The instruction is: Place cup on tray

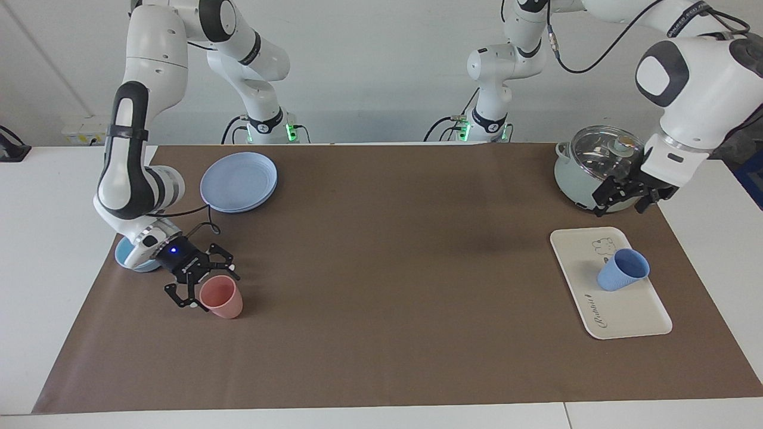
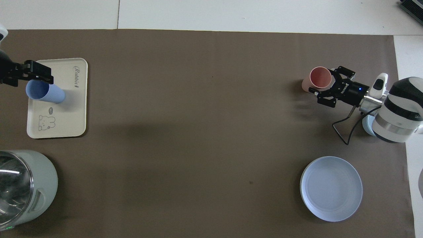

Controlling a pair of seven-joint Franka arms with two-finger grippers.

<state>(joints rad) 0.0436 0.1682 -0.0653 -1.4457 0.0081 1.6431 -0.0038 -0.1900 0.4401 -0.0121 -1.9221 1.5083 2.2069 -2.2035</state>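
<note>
The left claw [image 1: 623,199] is held raised in the air at the left arm's end of the table, its fingers spread apart and nothing gripped; the forearm is angled steeply downward to it. The right claw [image 1: 199,283] is held low just above the table, the wrist bent sideways, its fingers spread apart.

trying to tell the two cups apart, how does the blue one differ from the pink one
The blue cup stands on the cream tray at the left arm's end; the pink cup stands on the brown mat at the right arm's end. The blue cup stands alone, with the left gripper raised above the table near the pot; the right gripper sits low beside the pink cup. Both are upright, handleless tumblers of similar size.
</note>
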